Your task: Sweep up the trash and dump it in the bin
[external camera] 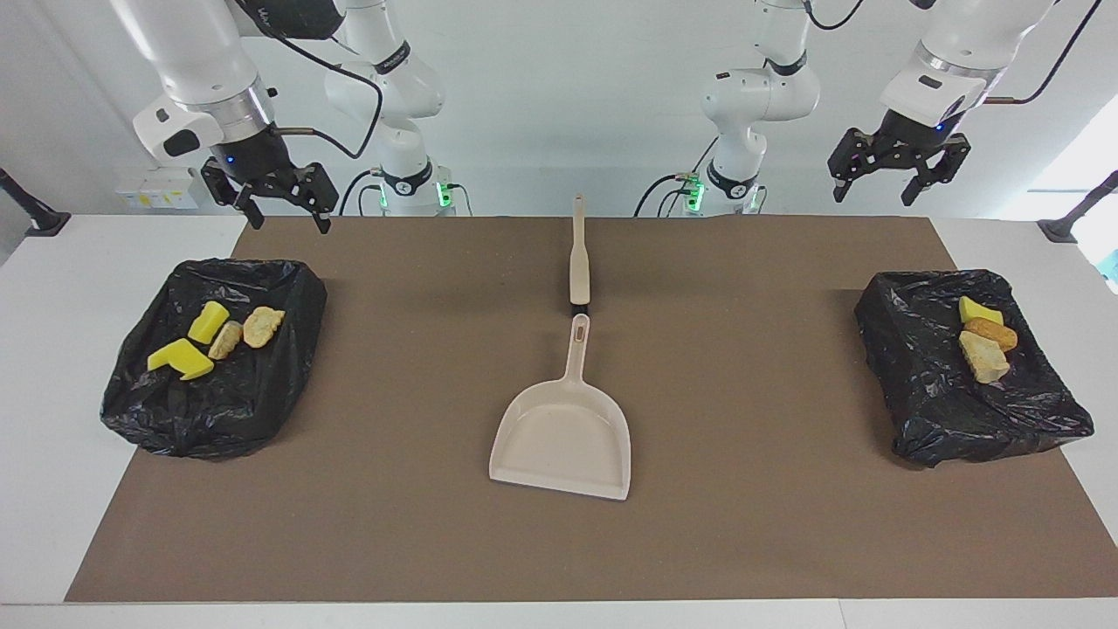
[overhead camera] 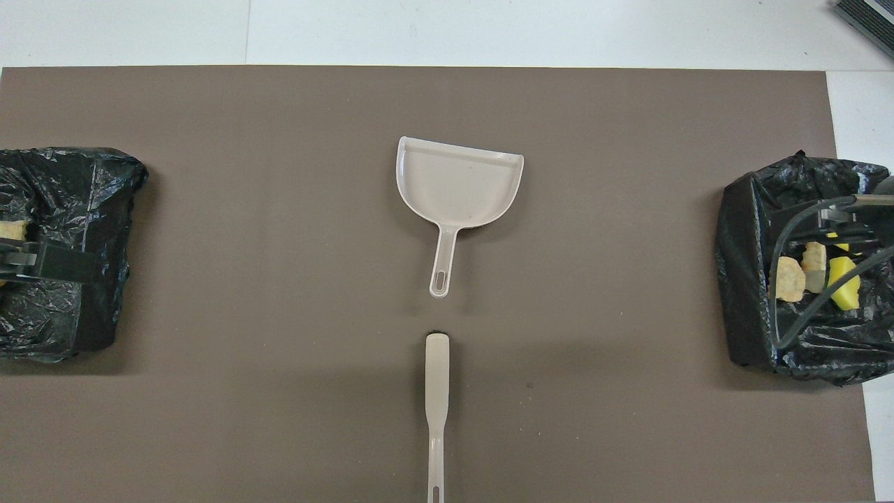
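Observation:
The trash lies in two black-bagged bins. The bin (external camera: 218, 393) at the right arm's end holds yellow sponge chunks (external camera: 179, 358) and tan lumps (external camera: 262, 325). In the bin (external camera: 943, 384) at the left arm's end are a yellow chunk (external camera: 978, 310), an orange lump (external camera: 991, 333) and a tan chunk (external camera: 983, 358). A beige dustpan (external camera: 563, 437) and a brush (external camera: 578, 262) lie mid-mat, the brush's head towards the dustpan's handle. My right gripper (external camera: 291, 223) hangs open above the mat's edge beside its bin. My left gripper (external camera: 875, 194) hangs open high up near its bin.
A brown mat (external camera: 742, 524) covers the table, with white tabletop (external camera: 52, 393) around it. In the overhead view one of the left gripper's fingers (overhead camera: 63, 264) overlaps its bin (overhead camera: 105, 209), and cables (overhead camera: 803, 230) cross the other bin (overhead camera: 740, 279).

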Available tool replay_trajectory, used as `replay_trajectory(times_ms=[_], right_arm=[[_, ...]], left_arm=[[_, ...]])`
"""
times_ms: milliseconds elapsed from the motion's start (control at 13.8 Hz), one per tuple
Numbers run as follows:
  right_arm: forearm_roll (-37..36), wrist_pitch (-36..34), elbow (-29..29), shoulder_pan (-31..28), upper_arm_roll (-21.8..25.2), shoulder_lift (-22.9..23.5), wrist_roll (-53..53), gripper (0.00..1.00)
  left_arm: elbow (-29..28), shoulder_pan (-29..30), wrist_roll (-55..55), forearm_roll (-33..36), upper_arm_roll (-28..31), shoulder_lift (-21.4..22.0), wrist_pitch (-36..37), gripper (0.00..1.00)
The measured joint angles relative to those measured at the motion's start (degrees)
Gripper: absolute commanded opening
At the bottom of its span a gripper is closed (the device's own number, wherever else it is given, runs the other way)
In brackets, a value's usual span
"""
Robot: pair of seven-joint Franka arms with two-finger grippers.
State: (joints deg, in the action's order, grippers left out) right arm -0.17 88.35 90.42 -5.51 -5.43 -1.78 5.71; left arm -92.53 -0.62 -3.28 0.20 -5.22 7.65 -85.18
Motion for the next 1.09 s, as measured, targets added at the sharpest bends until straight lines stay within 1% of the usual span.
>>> replay_trajectory(times_ms=[1086], right_arm=[[0.0, 0.0, 0.08, 0.0, 0.0, -0.01, 0.0, 1.0]], left_arm=[[-0.29, 0.01, 0.55, -1.4, 0.06, 0.18, -0.68, 1.0]])
